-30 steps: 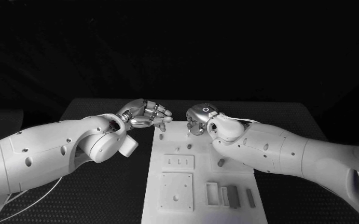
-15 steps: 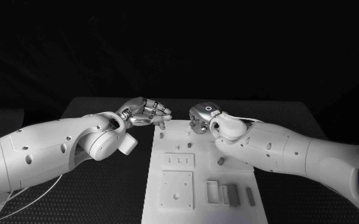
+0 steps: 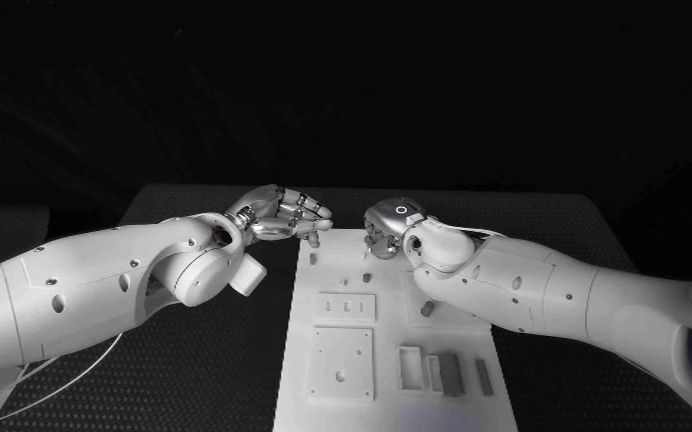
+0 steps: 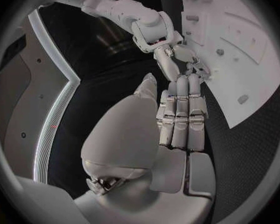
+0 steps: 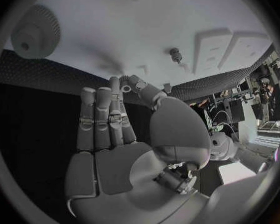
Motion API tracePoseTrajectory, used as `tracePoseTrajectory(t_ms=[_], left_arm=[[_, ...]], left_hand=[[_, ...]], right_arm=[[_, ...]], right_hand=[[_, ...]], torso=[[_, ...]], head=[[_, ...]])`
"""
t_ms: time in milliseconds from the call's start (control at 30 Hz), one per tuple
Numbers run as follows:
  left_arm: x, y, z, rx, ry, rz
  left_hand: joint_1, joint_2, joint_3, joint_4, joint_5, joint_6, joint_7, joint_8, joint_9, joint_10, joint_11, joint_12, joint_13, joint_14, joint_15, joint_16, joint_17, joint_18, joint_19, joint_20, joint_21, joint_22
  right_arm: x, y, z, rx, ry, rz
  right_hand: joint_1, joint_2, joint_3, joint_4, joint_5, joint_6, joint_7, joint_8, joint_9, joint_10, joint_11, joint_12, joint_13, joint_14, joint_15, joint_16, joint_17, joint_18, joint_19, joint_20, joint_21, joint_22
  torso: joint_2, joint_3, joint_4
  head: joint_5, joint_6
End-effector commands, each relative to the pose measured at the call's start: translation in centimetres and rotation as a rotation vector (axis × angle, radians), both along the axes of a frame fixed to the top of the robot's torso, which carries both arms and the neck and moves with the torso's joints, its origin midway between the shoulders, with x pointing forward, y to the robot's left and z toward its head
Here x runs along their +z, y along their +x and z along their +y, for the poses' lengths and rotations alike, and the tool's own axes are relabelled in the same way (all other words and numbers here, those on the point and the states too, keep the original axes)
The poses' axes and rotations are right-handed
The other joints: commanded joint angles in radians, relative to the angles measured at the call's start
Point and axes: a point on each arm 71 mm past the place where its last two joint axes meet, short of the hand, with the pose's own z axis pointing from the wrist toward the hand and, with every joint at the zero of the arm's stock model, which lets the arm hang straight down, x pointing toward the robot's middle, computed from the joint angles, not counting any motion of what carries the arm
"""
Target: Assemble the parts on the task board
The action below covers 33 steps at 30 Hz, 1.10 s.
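White task board [image 3: 325,392] on black table [image 3: 188,382]

text: none legible
labels/brands: none legible on task board [image 3: 378,352]
numbers: none
signs: small ring mark on right hand [image 3: 389,224], no characters

Pretty dark setup here. The counter [image 3: 188,352] is black with a fine dotted, mesh-like texture, and its far edge runs straight across the head view. Everything behind it is just black, no wall or floor to make out. Light falls from above onto the middle of the counter.
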Motion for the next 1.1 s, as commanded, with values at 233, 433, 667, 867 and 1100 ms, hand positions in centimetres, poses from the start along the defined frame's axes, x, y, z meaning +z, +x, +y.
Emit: tracePoseTrajectory(t_ms=[233, 433, 667, 867, 1100], left_arm=[[0.20, -0.02, -0.27, -0.012, -0.009, -0.003], [0.20, -0.02, -0.29, -0.013, -0.009, -0.002], [0.19, -0.03, -0.33, -0.013, -0.009, -0.001], [0.19, -0.03, -0.33, -0.014, -0.008, 0.000], [0.19, -0.04, -0.30, -0.013, -0.008, 0.000]], left_hand=[[0.006, 0.001, 0.001, 0.002, -0.005, 0.004, 0.000, -0.006, 0.002, 0.002, 0.002, -0.006, 0.002, -0.005, 0.003, -0.007, 0.002, 0.020, 0.003, -0.005, -0.005, 0.002], [0.006, 0.001, 0.001, 0.002, -0.005, 0.004, 0.000, -0.007, 0.002, 0.002, 0.002, -0.006, 0.003, -0.005, 0.003, -0.007, 0.002, 0.020, 0.003, -0.005, -0.005, 0.002], [0.005, 0.002, 0.000, 0.002, -0.005, 0.004, 0.000, -0.007, 0.002, 0.002, 0.002, -0.007, 0.003, -0.005, 0.003, -0.007, 0.002, 0.020, 0.003, -0.005, -0.005, 0.003], [0.005, 0.002, 0.000, 0.003, -0.005, 0.004, 0.000, -0.007, 0.002, 0.003, 0.002, -0.007, 0.003, -0.005, 0.003, -0.007, 0.003, 0.020, 0.003, -0.005, -0.006, 0.003], [0.005, 0.002, 0.000, 0.003, -0.005, 0.004, 0.000, -0.007, 0.002, 0.002, 0.002, -0.008, 0.004, -0.005, 0.003, -0.008, 0.003, 0.020, 0.003, -0.005, -0.006, 0.003]], right_arm=[[-0.17, 0.09, 0.38, 0.005, -0.011, 0.005], [-0.18, 0.15, 0.52, 0.004, -0.011, 0.005], [-0.24, 0.40, 0.32, -0.005, -0.010, 0.014], [-0.33, 0.43, 0.39, -0.007, -0.010, 0.027], [-0.34, 0.51, 0.24, -0.012, 0.003, 0.033]], right_hand=[[0.007, -0.004, 0.004, -0.002, 0.002, 0.007, -0.002, -0.005, 0.001, 0.008, -0.001, 0.004, -0.001, 0.004, 0.000, 0.000, -0.002, 0.014, 0.005, -0.003, 0.004, 0.015], [0.007, -0.004, 0.004, -0.002, 0.002, 0.006, -0.002, -0.005, 0.001, 0.008, -0.001, 0.003, -0.002, 0.005, 0.000, -0.001, -0.002, 0.014, 0.005, -0.003, 0.004, 0.015], [0.006, -0.009, 0.005, -0.006, 0.002, -0.012, 0.007, -0.018, -0.004, -0.012, 0.007, -0.010, -0.010, 0.003, 0.006, -0.003, -0.005, 0.014, 0.003, -0.003, 0.000, 0.015], [0.008, -0.016, 0.006, -0.008, 0.002, -0.037, 0.018, -0.034, -0.012, -0.037, 0.018, -0.025, -0.021, -0.002, 0.015, -0.004, -0.006, 0.014, 0.000, -0.001, -0.004, 0.015], [0.011, -0.032, 0.008, -0.006, 0.002, -0.090, 0.042, -0.065, -0.031, -0.094, 0.038, -0.044, -0.044, -0.012, 0.034, -0.003, -0.007, 0.014, -0.005, 0.004, -0.010, 0.015]], torso=[[0.000, 0.0002, 0.0012], [0.000, -0.0003, 0.0002], [-0.001, -0.0011, -0.0003], [-0.001, -0.0009, -0.0007], [-0.001, -0.0011, -0.0005]], head=[[0.000, -0.002], [0.002, -0.002], [0.002, -0.002], [0.001, -0.002], [0.001, 0.000]])
